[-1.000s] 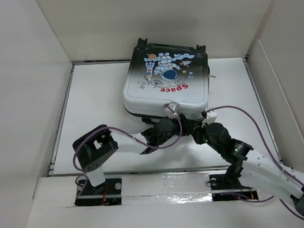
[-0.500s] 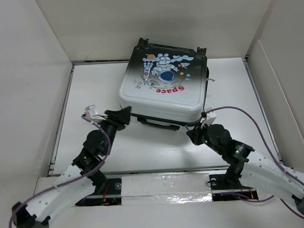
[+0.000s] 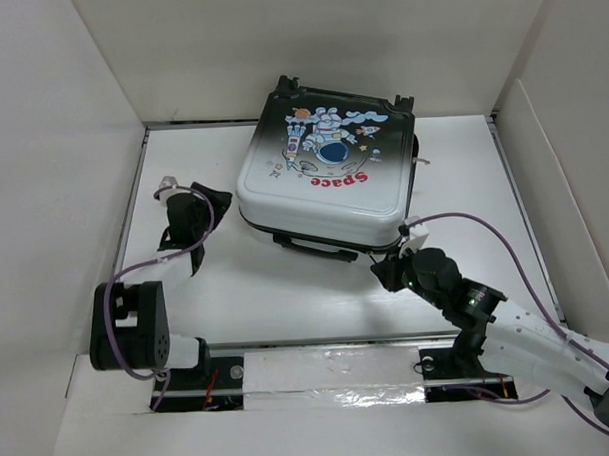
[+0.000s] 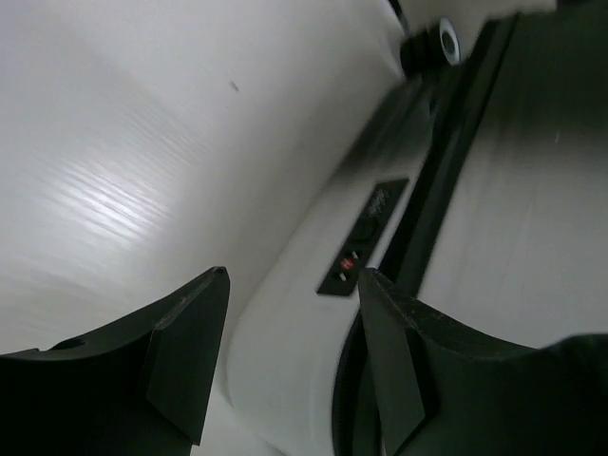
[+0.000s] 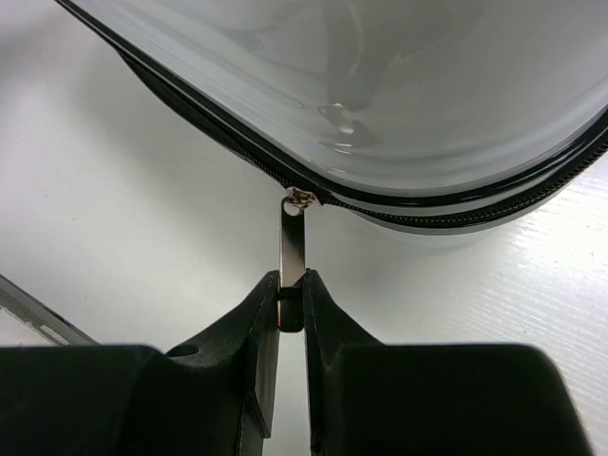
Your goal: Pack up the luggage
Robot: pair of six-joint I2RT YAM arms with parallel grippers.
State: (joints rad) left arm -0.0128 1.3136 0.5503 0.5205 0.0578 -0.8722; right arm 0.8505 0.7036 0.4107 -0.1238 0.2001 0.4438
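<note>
The luggage (image 3: 327, 162) lies closed and flat at the back middle of the white table, with the astronaut and "Space" print facing up. In the right wrist view, my right gripper (image 5: 292, 285) is shut on the metal zipper pull (image 5: 293, 237), which hangs from the zipper under the glossy shell (image 5: 399, 85). From above, the right gripper (image 3: 384, 271) sits at the case's near right corner. My left gripper (image 3: 216, 206) hovers just off the left side, open and empty. Between its dark fingers (image 4: 185, 361), the left wrist view shows the luggage's side with a small lock panel (image 4: 366, 237) and a wheel (image 4: 442, 40).
White walls close in the table on the left (image 3: 63, 176), back and right (image 3: 573, 179). The case's black carry handle (image 3: 310, 246) faces the arms. A foil tape strip (image 3: 330, 372) runs along the near edge between the bases. Purple cables loop over both arms.
My left arm swung from the luggage's front edge round to its left side, and its jaws widened. The luggage shifted slightly left. The right gripper kept hold of the zipper pull.
</note>
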